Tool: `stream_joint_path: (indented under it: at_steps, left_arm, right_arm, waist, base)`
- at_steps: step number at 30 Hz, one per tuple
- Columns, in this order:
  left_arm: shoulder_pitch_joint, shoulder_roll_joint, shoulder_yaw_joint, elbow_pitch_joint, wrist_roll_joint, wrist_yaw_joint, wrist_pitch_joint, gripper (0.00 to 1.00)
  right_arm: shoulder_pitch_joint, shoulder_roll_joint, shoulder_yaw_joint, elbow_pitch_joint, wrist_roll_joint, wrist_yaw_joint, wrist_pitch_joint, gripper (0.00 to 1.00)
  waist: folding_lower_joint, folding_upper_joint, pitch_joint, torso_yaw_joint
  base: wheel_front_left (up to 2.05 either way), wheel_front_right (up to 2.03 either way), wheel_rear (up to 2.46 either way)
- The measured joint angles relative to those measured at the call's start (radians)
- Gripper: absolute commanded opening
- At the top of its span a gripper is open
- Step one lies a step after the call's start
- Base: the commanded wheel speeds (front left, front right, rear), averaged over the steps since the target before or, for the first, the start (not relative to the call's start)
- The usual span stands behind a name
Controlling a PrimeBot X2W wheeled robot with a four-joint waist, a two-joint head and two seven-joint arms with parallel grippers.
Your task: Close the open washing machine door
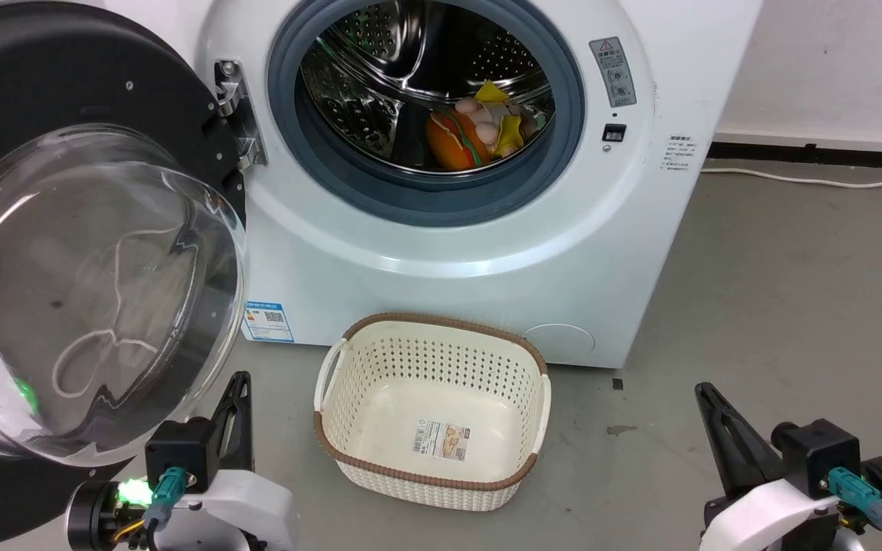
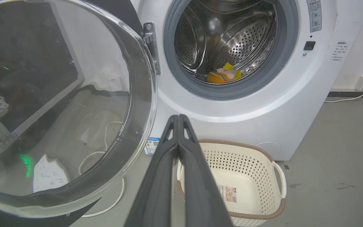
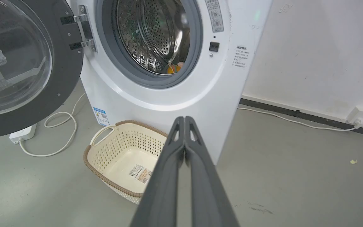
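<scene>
The grey concrete floor [image 1: 778, 306] before me carries the white washing machine [image 1: 449, 260]. Just in front of its base stands a cream perforated basket [image 1: 441, 360] with a brown rim. Left of the machine as I face it lie a white power strip [image 3: 22, 134] and a looping white cable [image 3: 74, 126]. To its right, another cable [image 3: 295, 121] follows the wall.

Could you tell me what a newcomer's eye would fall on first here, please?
The washing machine door hangs wide open at the head view's left, its glass bulging toward the camera. To its right the steel drum holds colourful toys, and a cream basket sits on the floor below.
</scene>
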Motion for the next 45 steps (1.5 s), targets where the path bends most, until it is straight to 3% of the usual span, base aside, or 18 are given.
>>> stream_joint_path:
  at_steps: [6,7,28,45]
  left_arm:
    - [0.000,0.000,0.000,0.000,0.000,0.000,0.000,0.00]
    - [0.000,0.000,0.000,0.000,0.000,0.001,0.000,1.00]
    - [-0.002,0.000,-0.023,0.003,-0.010,0.002,-0.028,1.00]
    - [-0.003,0.000,-0.041,0.009,-0.029,0.006,-0.064,1.00]
  right_arm:
    - [0.000,0.000,0.000,0.000,0.000,0.000,0.000,0.00]
    - [0.000,0.000,0.000,0.000,0.001,0.000,0.000,1.00]
    - [0.001,0.000,-0.008,-0.001,0.012,0.000,-0.029,1.00]
    - [0.005,0.000,0.011,-0.006,0.012,0.000,-0.063,1.00]
  waist:
    - [0.0000,0.0000,0.000,0.000]
    - [0.0000,0.0000,0.000,0.000]
    - [0.0001,0.0000,0.006,0.016]
    - [0.0001,0.0000,0.007,0.121]
  base:
    - [0.00,0.00,0.00]
    - [0.00,0.00,0.00]
    - [0.00,0.00,0.00]
    - [0.00,0.00,0.00]
